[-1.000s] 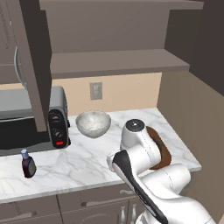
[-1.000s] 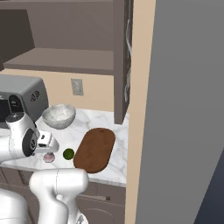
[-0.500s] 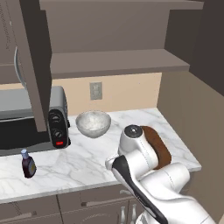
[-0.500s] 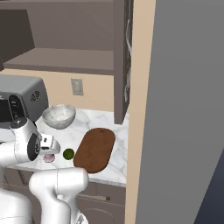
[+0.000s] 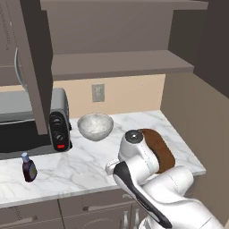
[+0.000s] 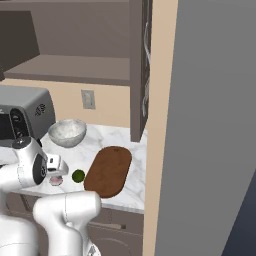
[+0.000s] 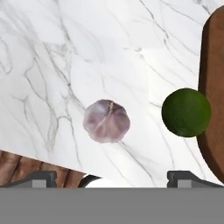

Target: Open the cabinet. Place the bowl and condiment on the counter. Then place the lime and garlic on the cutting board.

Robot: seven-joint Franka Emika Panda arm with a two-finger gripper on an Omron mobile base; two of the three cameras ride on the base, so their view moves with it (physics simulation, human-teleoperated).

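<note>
My gripper (image 7: 111, 177) hangs open straight above the garlic (image 7: 106, 121), a pinkish bulb lying on the white marble counter (image 7: 65, 52). One dark fingertip (image 7: 41, 177) shows on each side of it, with nothing between them. The dark green lime (image 7: 186, 112) lies just beside the garlic, touching the edge of the reddish-brown cutting board (image 7: 214, 87). From the right base view the gripper (image 6: 55, 172) sits over the garlic (image 6: 56, 180), with the lime (image 6: 78, 176) and the cutting board (image 6: 108, 171) to its right. The bowl (image 5: 95, 126) and the condiment (image 5: 29, 167) stand on the counter. The cabinet (image 5: 31, 67) is open.
A toaster oven (image 5: 27, 129) stands at the back left of the counter, close to the bowl. The open cabinet door (image 6: 145, 70) hangs over the counter's right end, beside a tall grey panel (image 6: 215, 125). Low drawers run under the counter's front edge.
The arm has sunk a little toward the garlic, jaws still wide. Bowl, condiment, lime and garlic have not moved.
</note>
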